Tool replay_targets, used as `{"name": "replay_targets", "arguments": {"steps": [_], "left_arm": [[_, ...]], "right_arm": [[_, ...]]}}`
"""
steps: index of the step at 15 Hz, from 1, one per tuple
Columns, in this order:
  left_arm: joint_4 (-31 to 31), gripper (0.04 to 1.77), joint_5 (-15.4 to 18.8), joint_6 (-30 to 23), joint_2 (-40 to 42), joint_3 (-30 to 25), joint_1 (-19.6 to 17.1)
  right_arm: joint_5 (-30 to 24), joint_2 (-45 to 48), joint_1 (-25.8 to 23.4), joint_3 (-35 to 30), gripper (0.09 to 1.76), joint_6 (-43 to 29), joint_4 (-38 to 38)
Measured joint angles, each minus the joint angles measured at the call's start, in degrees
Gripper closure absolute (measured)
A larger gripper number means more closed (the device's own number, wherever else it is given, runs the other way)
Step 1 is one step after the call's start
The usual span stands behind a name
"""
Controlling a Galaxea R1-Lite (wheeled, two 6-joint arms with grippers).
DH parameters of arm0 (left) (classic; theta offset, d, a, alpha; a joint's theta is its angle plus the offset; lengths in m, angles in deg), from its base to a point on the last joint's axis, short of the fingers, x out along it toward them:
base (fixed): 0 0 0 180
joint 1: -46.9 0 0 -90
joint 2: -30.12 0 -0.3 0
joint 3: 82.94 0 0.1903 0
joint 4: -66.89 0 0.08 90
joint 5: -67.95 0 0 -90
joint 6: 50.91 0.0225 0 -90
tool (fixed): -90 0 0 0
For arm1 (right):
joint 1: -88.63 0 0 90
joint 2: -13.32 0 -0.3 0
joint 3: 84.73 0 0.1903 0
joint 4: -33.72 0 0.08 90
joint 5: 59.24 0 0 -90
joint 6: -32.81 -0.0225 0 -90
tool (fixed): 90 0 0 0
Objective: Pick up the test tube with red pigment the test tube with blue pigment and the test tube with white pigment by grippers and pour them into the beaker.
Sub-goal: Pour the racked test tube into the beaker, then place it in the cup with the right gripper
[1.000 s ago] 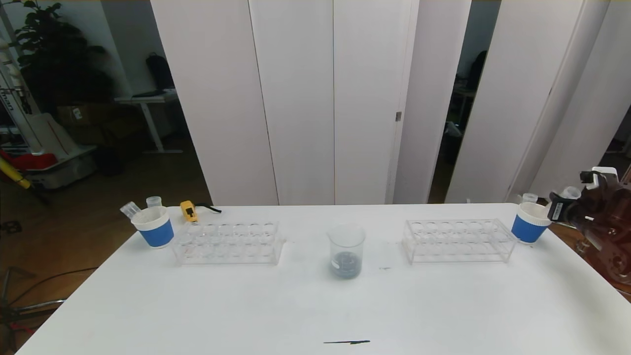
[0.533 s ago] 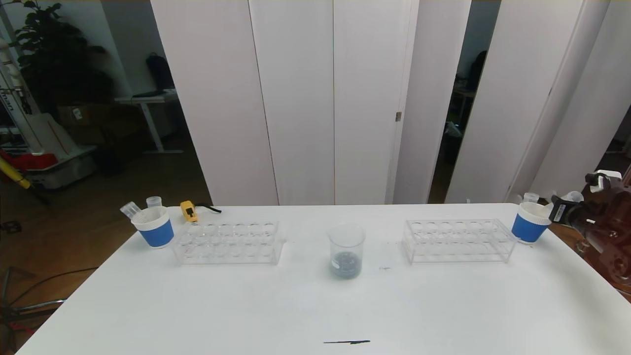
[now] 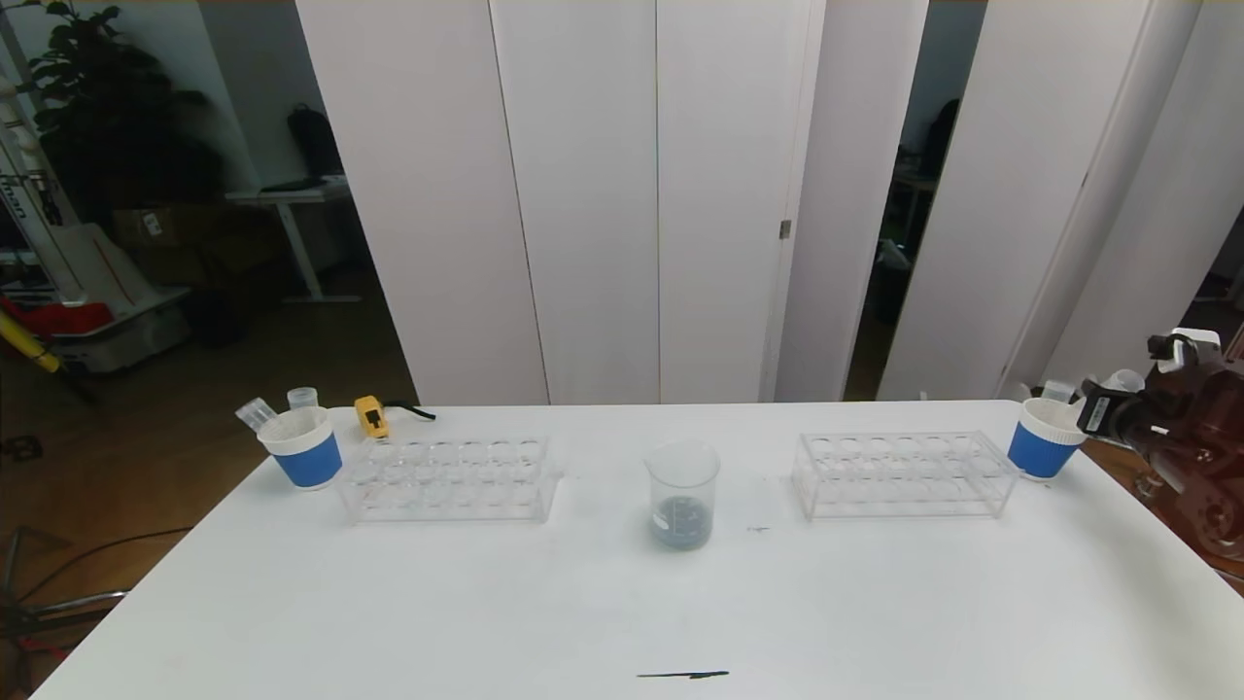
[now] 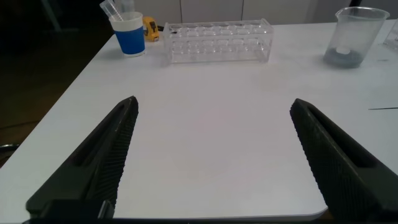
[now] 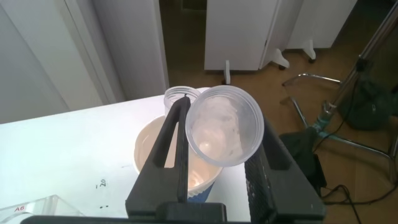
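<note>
One clear tube (image 5: 224, 124) clamped in right pincer (image 5: 217, 146) above blue cup (image 3: 1043, 439); left pincer (image 4: 211, 155) wide open, empty, over surface (image 3: 622, 603).

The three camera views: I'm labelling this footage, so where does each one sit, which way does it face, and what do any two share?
Head view: high on the robot, looking forward and down over the white table; the right gripper shows at the right edge by a blue cup.
Left wrist view: low over the table's near edge, facing the left rack; the left gripper is open.
Right wrist view: looks down its fingers shut on a clear tube over the cup.
Head and left wrist views share the beaker.
</note>
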State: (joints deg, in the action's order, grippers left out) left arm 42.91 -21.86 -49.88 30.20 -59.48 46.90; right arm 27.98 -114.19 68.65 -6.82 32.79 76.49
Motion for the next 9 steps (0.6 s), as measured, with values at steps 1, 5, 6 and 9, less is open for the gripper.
{"name": "replay_targets", "arguments": {"steps": [1, 5, 6, 9], "left_arm": [[0.0, 0.06, 0.02, 0.01, 0.0, 0.0, 0.0], [0.0, 0.06, 0.0, 0.01, 0.0, 0.0, 0.0], [0.0, 0.06, 0.02, 0.01, 0.0, 0.0, 0.0], [0.0, 0.06, 0.02, 0.01, 0.0, 0.0, 0.0]], "right_arm": [[-0.05, 0.05, 0.17, -0.16, 1.27, -0.2, 0.02], [-0.2, 0.13, 1.71, -0.16, 1.27, -2.34, -0.18], [-0.2, 0.11, 2.1, -0.24, 1.27, -2.39, -0.18], [-0.22, -0.11, 2.51, -0.33, 1.27, -2.45, -0.22]]}}
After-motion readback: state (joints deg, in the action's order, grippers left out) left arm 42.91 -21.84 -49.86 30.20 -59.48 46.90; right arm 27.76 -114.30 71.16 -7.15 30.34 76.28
